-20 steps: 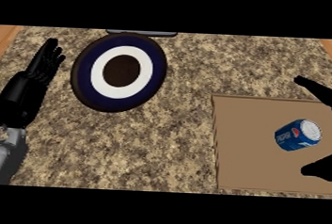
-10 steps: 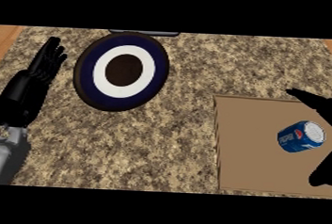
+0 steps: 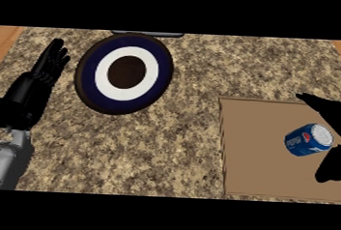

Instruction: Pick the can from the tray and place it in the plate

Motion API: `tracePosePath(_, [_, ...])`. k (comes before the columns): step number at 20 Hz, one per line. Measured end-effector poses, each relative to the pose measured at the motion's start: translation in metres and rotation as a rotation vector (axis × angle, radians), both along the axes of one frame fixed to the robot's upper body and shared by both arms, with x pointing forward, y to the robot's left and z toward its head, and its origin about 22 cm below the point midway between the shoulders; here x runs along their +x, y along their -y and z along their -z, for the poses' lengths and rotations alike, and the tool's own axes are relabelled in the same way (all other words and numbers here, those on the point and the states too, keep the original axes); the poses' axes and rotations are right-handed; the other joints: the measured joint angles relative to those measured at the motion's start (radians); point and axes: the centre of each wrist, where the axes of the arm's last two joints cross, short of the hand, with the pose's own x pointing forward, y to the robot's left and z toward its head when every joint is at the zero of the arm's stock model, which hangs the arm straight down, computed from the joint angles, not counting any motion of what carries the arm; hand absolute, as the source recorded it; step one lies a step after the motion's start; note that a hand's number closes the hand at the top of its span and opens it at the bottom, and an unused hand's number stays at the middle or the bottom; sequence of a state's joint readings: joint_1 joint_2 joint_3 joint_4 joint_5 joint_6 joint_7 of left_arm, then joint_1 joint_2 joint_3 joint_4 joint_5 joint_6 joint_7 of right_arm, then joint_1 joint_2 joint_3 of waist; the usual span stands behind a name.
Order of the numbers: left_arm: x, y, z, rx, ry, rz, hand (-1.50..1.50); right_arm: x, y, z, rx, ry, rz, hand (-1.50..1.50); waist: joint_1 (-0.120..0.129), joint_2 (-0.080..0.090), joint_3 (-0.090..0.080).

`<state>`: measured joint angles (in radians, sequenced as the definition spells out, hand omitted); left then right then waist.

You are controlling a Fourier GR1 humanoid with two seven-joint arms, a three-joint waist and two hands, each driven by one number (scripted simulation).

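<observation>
Can (image 3: 308, 140): a blue can with white and red markings is seen standing upright on the tray, in the tray's right half, its pale end turned upward.

Tray (image 3: 261, 154): a flat brown tray is set on the right part of the desk, reaching the near edge of the view.

Right robot hand (image 3: 340, 143): it is shown at the right edge, spread around the can; one finger is stretched out over the tray on the far side of the can, and another part of the hand is lowered on the near right side. The can stands in the gap between them, just beside the hand. Contact between the hand and the can cannot be told. The fingers are extended and released, not closed round anything.

Left robot hand (image 3: 39, 82): it is held open at the left of the view, fingers straight and pointing toward the far side, resting well apart from the can and just left of the plate.

Plate (image 3: 125, 72): a round plate with a dark blue rim, a white ring and a dark brown centre is placed on the far left part of the desk, well apart from the tray.

Desk (image 3: 172, 136): a speckled stone top is seen under everything, with wood showing at the far corners.
</observation>
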<state>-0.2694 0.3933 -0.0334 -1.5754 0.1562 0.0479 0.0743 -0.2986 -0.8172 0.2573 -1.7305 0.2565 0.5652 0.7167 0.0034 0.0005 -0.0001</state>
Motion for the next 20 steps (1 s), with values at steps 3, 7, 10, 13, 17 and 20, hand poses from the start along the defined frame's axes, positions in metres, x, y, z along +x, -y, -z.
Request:
tracePosePath(3, [0.0, 0.007, -0.003, -0.011, 0.003, -0.001, 0.0, 0.004, 0.011, 0.01, -0.016, -0.021, 0.019, -1.5, -0.001, 0.0, 0.0])
tracePosePath(7, [-0.001, 0.003, -0.001, -0.009, 0.003, -0.004, 0.0, 0.009, 0.014, 0.03, -0.021, -0.04, 0.029, -1.5, -0.001, 0.0, 0.0])
tracePosePath(10, [0.0, -0.002, -0.006, -0.002, 0.006, 0.002, 0.0, 0.014, 0.021, 0.04, -0.023, -0.062, 0.026, -1.5, 0.0, 0.0, 0.0])
tracePosePath(13, [-0.004, -0.004, -0.008, 0.0, 0.004, -0.005, 0.0, 0.01, 0.024, 0.05, -0.017, -0.092, 0.018, -1.5, -0.001, 0.0, 0.0])
tracePosePath(17, [0.0, -0.003, -0.011, -0.003, 0.004, -0.003, 0.0, 0.011, 0.024, 0.066, -0.033, -0.105, 0.03, -1.5, -0.002, -0.001, -0.001])
tracePosePath(20, [-0.002, -0.001, -0.005, -0.007, 0.007, -0.002, 0.0, 0.013, 0.023, 0.078, -0.069, -0.102, 0.038, -1.5, -0.001, -0.004, -0.005])
